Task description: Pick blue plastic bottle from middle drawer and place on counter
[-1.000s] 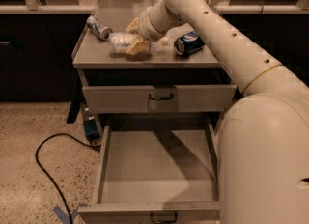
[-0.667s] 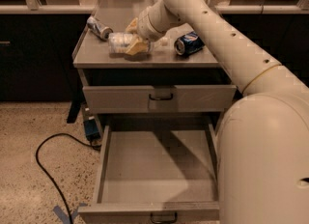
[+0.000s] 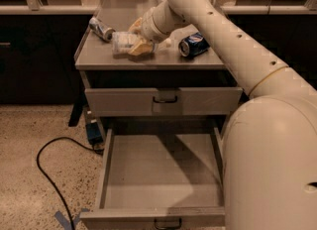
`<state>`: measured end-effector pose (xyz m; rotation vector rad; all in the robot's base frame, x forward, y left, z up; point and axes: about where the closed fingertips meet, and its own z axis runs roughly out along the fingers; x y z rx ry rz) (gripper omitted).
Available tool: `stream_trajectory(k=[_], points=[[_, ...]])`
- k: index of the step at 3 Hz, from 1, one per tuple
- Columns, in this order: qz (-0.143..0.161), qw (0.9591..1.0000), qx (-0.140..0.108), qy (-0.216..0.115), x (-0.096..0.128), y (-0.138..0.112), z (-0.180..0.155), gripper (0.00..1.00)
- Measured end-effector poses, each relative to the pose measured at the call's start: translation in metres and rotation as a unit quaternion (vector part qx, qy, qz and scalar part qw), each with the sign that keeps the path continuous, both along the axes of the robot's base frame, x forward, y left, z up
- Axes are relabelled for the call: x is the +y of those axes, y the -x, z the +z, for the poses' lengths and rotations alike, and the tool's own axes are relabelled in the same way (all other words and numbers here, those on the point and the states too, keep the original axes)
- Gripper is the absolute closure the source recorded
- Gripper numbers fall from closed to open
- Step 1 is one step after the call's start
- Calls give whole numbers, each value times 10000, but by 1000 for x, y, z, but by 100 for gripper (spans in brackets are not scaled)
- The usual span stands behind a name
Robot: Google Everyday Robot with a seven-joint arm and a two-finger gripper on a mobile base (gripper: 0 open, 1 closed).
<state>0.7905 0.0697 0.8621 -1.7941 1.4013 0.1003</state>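
Observation:
The blue plastic bottle (image 3: 120,42) lies on its side on the grey counter (image 3: 148,61), left of centre. My gripper (image 3: 137,38) reaches down over the counter. Its yellowish fingers (image 3: 141,49) sit on both sides of the bottle's right end and are opening. The middle drawer (image 3: 163,174) is pulled wide open below, and its flat bottom is bare. My pale arm runs from the lower right up to the counter and hides the drawer's right side.
A silver can (image 3: 100,28) lies at the counter's back left. A dark blue soda can (image 3: 193,44) lies to the right of my gripper. The top drawer (image 3: 163,100) is partly open. A black cable (image 3: 49,174) loops on the floor at left.

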Motion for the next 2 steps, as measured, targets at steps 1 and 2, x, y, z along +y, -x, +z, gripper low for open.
stream_trajectory(k=[1,2], points=[[0,10000,0,0,0,0,0,0],[1,10000,1,0,0,0,0,0]])
